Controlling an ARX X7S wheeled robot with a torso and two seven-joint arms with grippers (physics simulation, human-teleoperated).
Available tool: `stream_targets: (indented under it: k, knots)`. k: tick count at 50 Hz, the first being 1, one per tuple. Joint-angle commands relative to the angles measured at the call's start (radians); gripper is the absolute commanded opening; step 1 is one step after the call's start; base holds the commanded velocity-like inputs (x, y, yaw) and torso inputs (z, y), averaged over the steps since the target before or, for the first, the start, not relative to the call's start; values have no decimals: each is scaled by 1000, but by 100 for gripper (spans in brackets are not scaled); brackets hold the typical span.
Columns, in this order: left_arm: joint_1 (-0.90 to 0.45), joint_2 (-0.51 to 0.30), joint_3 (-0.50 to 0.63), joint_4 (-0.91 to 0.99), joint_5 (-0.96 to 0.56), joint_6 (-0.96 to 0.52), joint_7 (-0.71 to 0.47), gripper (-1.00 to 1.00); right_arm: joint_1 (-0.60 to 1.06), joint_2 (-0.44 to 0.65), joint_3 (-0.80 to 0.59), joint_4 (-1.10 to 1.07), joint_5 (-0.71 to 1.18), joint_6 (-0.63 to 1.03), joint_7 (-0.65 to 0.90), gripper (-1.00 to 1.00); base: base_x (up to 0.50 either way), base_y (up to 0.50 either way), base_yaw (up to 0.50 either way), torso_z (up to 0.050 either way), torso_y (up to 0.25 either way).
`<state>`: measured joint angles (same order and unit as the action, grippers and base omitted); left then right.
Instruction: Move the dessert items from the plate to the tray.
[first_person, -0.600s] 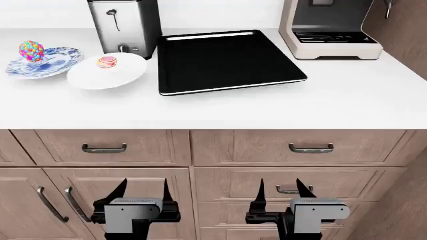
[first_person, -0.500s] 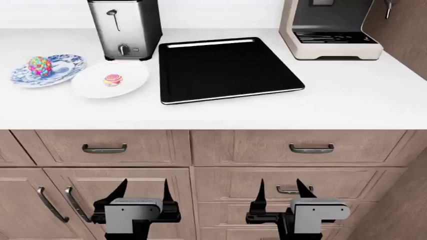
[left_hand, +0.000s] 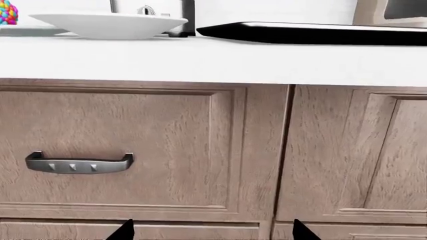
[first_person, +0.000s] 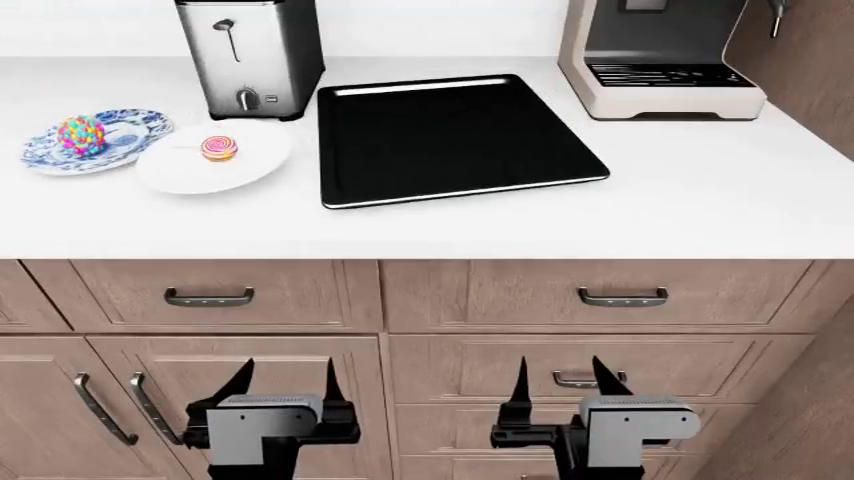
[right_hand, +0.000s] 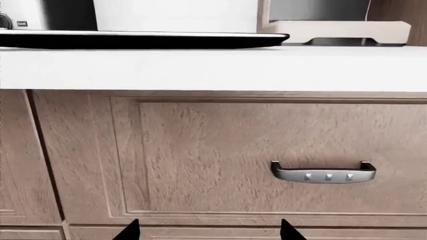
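In the head view, the large glossy black rectangular tray (first_person: 461, 140) lies at upper centre on the white countertop (first_person: 534, 220). Left of it sits a plain white round plate (first_person: 214, 165) carrying the pink-orange swirl lollipop (first_person: 219, 148). Further left, a blue-patterned plate (first_person: 120, 135) holds the bead-covered candy ball (first_person: 80, 133). A steel toaster (first_person: 250, 52) stands behind the plates; a beige coffee machine (first_person: 661, 55) occupies the upper right.
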<state>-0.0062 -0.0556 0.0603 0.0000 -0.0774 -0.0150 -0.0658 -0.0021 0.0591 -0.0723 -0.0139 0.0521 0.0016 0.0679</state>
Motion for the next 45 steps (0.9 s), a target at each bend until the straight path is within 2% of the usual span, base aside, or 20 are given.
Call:
stream_targets:
  k: [1, 10, 45]
  knots:
    - [-4, -16, 21, -6, -24, 0, -17, 100, 0, 17, -22, -1, 17, -2, 18, 100, 0, 0, 0, 0, 0]
    - [1, -28, 34, -3, -38, 12, -23, 100, -2, 27, -32, -6, 27, -5, 31, 100, 0, 0, 0, 3, 0]
    - [8, -69, 87, 17, -64, 12, -52, 100, -4, 65, -73, -18, 49, -21, 77, 100, 0, 0, 0, 50, 0]
